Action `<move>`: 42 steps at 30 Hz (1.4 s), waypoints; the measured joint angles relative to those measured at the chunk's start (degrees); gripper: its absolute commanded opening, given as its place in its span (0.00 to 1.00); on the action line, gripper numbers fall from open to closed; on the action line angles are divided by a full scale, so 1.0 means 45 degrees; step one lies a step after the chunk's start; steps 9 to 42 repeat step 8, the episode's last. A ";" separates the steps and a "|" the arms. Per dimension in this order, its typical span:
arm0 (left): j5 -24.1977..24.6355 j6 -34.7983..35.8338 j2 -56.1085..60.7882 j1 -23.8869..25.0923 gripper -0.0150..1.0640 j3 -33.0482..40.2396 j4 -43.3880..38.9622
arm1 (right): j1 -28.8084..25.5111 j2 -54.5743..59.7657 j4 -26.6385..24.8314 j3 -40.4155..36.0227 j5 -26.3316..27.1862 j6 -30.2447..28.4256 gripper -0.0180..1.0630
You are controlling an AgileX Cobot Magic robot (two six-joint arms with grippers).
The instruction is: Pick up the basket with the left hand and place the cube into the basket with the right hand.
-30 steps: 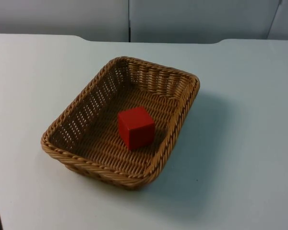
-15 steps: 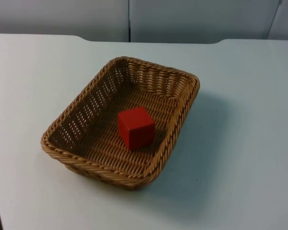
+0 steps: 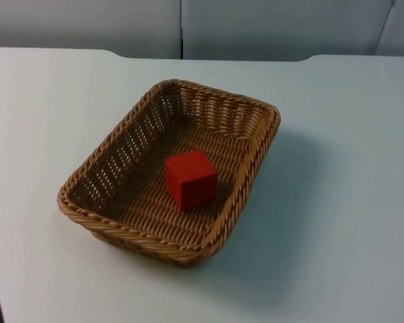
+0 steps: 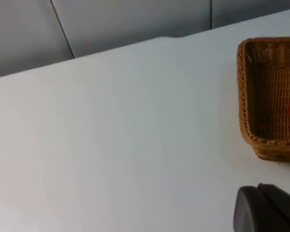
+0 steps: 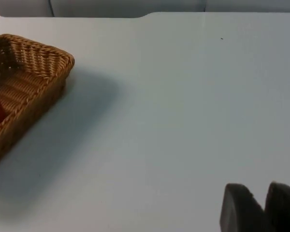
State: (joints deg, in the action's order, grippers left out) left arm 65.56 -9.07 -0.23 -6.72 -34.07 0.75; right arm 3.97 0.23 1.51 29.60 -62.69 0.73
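While the red cube (image 3: 190, 179) sits inside the wicker basket (image 3: 246, 188) mid-table (image 3: 350, 202), both claws wait apart from it. Left claw (image 4: 266, 208): both fingertips visible, close together. Right claw (image 5: 258, 205): fingertips slightly parted, empty.

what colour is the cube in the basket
Red. The cube lies inside the brown woven basket, best seen in the top view.

Basket (image 3: 114, 222) was brown, woven in rows. Cube (image 3: 190, 179) was red. Counter (image 3: 337, 222) was white. Wall (image 3: 256, 27) grey.
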 measured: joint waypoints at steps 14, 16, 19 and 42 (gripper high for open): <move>-0.0846 0.0636 0.0000 0.0000 0.01 0.0778 0.0000 | 0.0000 0.0000 0.0038 0.0000 0.0019 0.0079 0.17; -0.0846 0.0636 0.0000 0.0000 0.01 0.0778 0.0000 | 0.0000 0.0000 0.0038 0.0000 0.0019 0.0079 0.17; -0.0846 0.0636 0.0000 0.0000 0.01 0.0778 0.0000 | 0.0000 0.0000 0.0038 0.0000 0.0019 0.0079 0.17; -0.0846 0.0636 0.0000 0.0000 0.01 0.0778 0.0000 | 0.0000 0.0000 0.0038 0.0000 0.0019 0.0079 0.17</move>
